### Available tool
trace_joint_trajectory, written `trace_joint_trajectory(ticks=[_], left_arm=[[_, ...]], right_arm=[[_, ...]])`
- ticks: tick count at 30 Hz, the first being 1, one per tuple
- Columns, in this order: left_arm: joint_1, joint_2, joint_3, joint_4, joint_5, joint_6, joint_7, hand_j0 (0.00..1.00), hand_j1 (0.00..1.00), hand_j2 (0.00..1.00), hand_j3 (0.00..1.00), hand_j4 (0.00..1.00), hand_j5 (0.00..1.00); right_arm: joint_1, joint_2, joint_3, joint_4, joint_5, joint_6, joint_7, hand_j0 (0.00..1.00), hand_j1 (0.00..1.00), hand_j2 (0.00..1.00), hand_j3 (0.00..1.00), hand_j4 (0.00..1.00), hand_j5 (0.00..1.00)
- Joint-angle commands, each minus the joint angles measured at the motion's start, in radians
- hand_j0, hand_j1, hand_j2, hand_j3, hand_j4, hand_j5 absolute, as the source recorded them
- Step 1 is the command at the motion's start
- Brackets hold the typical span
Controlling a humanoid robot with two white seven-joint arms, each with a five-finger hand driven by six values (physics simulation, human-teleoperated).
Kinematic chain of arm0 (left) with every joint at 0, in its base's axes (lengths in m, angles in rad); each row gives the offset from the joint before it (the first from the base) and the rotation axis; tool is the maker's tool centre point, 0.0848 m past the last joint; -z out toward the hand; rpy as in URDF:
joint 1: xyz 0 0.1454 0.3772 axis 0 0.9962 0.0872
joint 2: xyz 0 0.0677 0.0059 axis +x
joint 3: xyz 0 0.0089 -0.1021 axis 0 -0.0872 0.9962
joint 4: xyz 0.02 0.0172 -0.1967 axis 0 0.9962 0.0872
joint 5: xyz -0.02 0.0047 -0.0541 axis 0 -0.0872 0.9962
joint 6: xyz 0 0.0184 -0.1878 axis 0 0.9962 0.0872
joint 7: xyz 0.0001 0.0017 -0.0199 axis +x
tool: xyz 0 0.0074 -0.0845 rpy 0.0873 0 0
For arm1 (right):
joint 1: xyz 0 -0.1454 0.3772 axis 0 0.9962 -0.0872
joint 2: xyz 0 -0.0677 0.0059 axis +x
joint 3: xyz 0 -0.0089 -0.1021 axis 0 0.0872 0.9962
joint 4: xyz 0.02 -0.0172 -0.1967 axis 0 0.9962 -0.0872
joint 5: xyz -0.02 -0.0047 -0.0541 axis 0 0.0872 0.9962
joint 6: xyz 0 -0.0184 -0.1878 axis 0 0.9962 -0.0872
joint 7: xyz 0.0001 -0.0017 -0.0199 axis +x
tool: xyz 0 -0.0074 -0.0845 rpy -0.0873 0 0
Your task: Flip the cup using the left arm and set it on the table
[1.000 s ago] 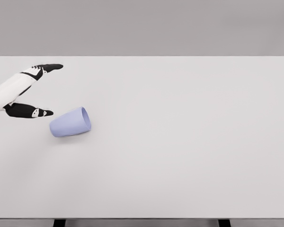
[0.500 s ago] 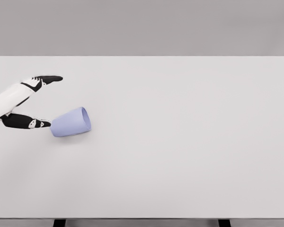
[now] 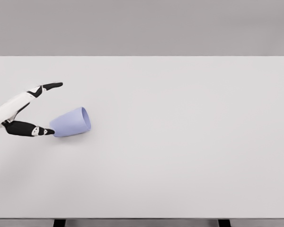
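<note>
Lower and nearer than a second ago, the left hand now has its thumb tip at the base of the cup

Its fingers are spread and grip nothing: the upper finger points right, well above the cup, and the thumb reaches in low. The pale blue cup lies on its side at the left of the white table, mouth turned right, unmoved

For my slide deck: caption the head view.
Open left hand reaches the base of a lavender cup lying sideways on the white table.
</note>
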Motion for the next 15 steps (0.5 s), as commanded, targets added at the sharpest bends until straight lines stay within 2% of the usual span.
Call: trace_joint_trajectory(ticks=[1,3,8,10,12,15], left_arm=[[0.000,-0.008,-0.034,0.000,0.015,0.020,0.011,1.00,1.00,1.00,1.00,1.00,1.00],[-0.002,-0.017,-0.051,0.000,0.044,0.071,0.011,1.00,1.00,1.00,1.00,1.00,1.00],[-0.017,-0.037,-0.077,-0.002,0.048,0.112,0.009,1.00,1.00,1.00,1.00,1.00,1.00],[-0.063,-0.074,-0.109,-0.002,0.046,0.183,0.005,1.00,1.00,1.00,1.00,1.00,1.00],[-0.124,-0.101,-0.171,-0.002,0.046,0.247,0.005,1.00,1.00,1.00,1.00,1.00,1.00],[-0.141,-0.124,-0.186,-0.002,0.046,0.263,0.005,1.00,1.00,1.00,1.00,1.00,1.00]], right_arm=[[0.000,0.000,0.000,0.002,0.000,0.000,0.000,1.00,1.00,1.00,1.00,1.00,1.00],[0.000,0.000,0.000,0.000,0.001,0.000,0.000,1.00,1.00,1.00,1.00,1.00,1.00],[0.000,0.000,0.000,0.000,0.000,0.000,0.000,1.00,1.00,1.00,1.00,1.00,1.00],[0.000,0.000,0.000,0.000,0.000,0.000,0.000,1.00,1.00,1.00,1.00,1.00,1.00],[0.000,0.000,0.000,0.000,0.000,0.000,0.000,1.00,1.00,1.00,1.00,1.00,1.00],[0.000,0.000,0.000,0.000,0.000,0.000,0.000,1.00,1.00,1.00,1.00,1.00,1.00]])
